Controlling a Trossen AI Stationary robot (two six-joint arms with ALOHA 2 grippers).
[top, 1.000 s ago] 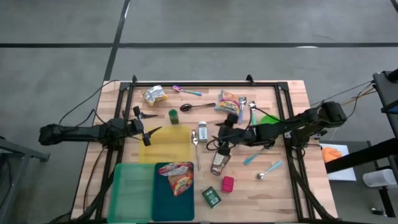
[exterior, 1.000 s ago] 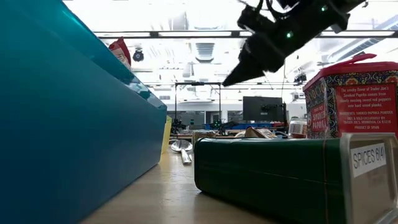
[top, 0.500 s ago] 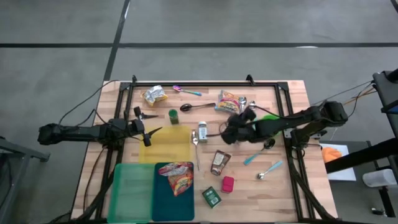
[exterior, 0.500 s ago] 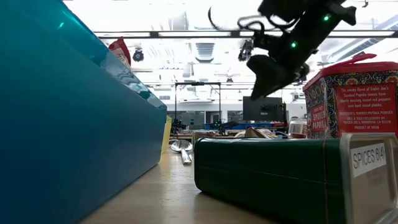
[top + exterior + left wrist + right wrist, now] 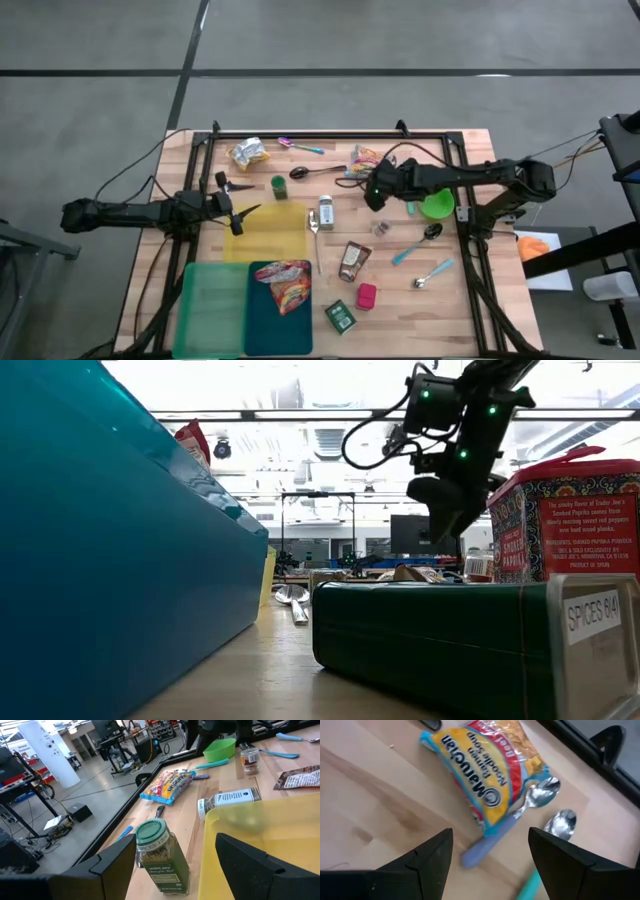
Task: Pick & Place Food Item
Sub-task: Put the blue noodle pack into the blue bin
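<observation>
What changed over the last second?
The right gripper swung from over the brown pouch toward the table's far edge and now hovers open by the ramen packet. Nothing was grasped. The left gripper stayed by the yellow tray, and no items moved.

Robotics lab, concrete floor (image 5: 420,40), workbenches, monitor (image 5: 420,533), ceiling strip lights (image 5: 300,415)
</observation>
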